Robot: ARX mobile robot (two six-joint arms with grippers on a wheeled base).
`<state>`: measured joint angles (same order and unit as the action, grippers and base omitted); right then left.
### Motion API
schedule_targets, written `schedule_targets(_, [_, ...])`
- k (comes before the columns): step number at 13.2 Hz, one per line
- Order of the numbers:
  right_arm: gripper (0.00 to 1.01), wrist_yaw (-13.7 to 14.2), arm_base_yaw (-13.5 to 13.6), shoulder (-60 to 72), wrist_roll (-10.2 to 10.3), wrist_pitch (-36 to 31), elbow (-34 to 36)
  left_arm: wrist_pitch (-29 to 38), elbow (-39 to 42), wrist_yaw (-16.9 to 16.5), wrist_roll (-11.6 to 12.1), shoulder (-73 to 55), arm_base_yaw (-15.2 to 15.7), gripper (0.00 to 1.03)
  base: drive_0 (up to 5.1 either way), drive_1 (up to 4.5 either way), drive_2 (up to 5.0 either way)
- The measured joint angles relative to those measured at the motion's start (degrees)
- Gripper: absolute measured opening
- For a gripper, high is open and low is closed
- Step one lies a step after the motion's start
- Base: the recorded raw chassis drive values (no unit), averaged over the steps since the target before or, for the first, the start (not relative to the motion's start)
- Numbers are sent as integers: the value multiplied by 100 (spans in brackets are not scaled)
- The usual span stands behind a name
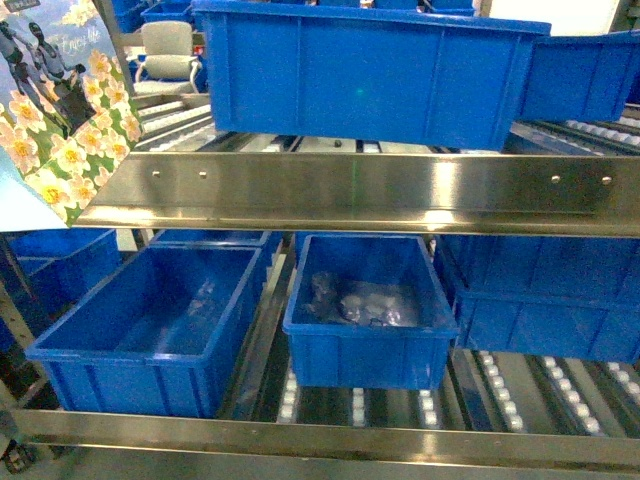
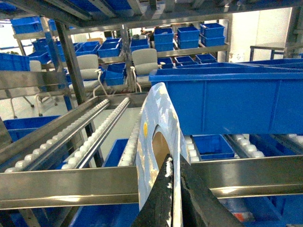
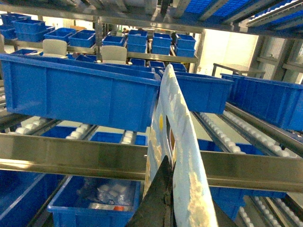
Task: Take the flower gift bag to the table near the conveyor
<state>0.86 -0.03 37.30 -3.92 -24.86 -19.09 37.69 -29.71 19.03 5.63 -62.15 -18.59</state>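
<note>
Your flower gift bag (image 1: pixel 62 120) hangs in the air at the upper left of the head view, in front of the conveyor (image 1: pixel 350 190), and no table shows under it in any view. In both wrist views it stands edge-on and rises straight up from the jaws, long axis near upright. The left gripper (image 2: pixel 171 176) has its dark jaws clamped on the lower rim by the cut-out handle hole. The right gripper (image 3: pixel 166 182) also looks pinched on a thin paper edge. Thin printed paper will flex and could tear. The steel rail, white rollers and hard blue bins (image 1: pixel 370 310) stand close behind it
</note>
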Motion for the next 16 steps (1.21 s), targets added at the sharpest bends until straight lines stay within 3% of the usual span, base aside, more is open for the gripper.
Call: schedule_targets(16, [2, 2, 0, -7, 0, -9, 2, 31, 0, 0, 2, -2, 4, 2, -499, 247, 247])
